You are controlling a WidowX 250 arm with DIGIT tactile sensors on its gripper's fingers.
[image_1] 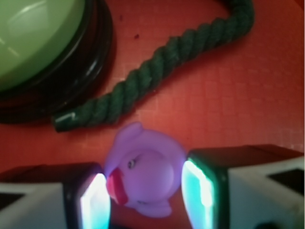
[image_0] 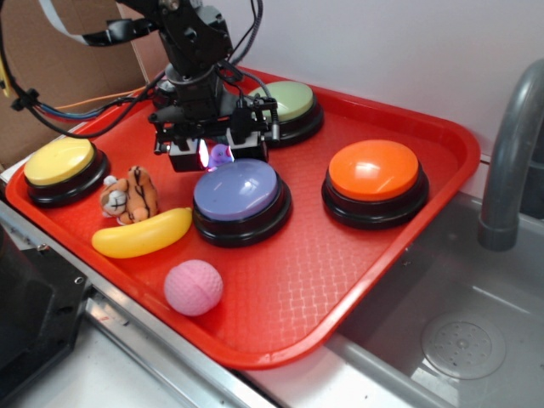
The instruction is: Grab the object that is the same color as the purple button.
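Purple duck toy [image_1: 143, 174] between gripper [image_1: 147, 193] pads, clamped on both sides

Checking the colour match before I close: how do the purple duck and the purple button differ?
The purple duck is tiny; the purple button is far larger. The duck is a figure with a red beak; the button is a smooth dome on a black base. The duck sits between the gripper fingers; the button stands free on the red tray. Both are purple.
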